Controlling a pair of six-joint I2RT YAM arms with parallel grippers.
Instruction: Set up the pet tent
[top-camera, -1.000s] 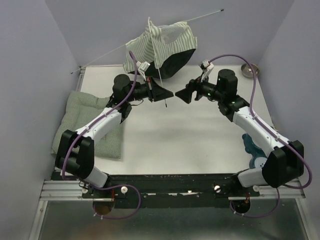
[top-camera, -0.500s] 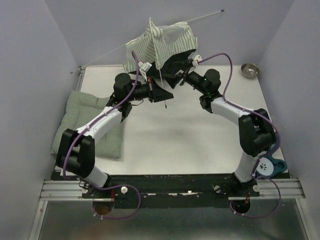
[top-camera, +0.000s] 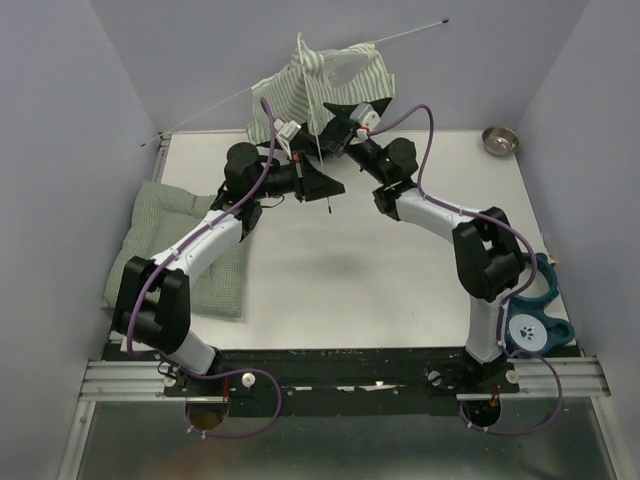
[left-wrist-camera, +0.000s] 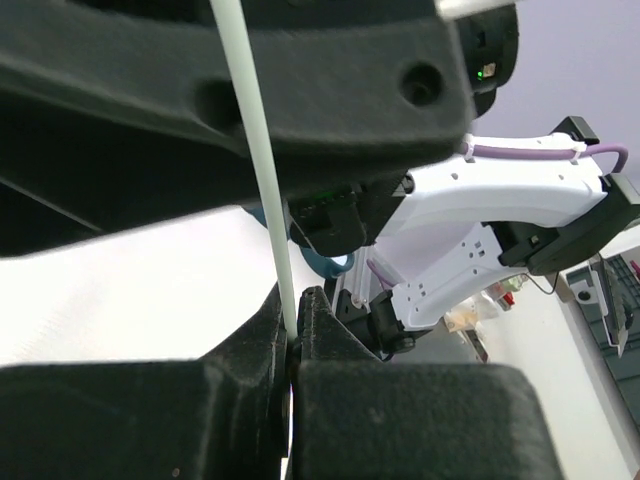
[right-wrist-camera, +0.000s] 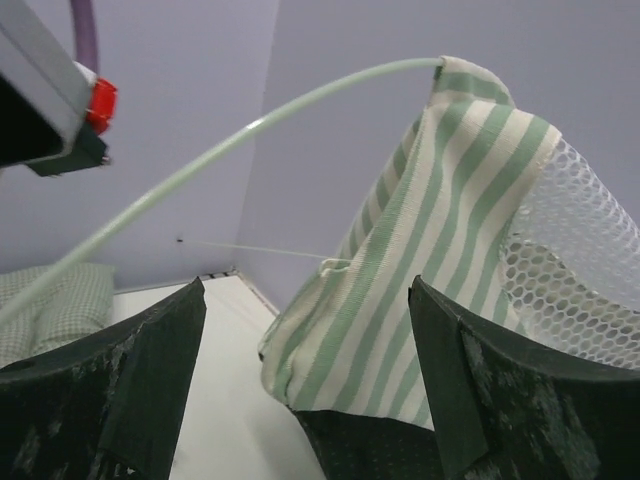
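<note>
Green-and-white pet tent (top-camera: 300, 95), base apparently hidden

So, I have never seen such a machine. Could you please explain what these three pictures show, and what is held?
These are two robot arms fixed at the near edge of a white table. One picture looks down from above; the other two come from a camera on each wrist. At the far edge sits a striped pet tent; a green cushion lies left, a metal bowl far right. The left gripper is shut on a thin tent pole. The right gripper is open, facing the tent's fabric, holding nothing.
</note>
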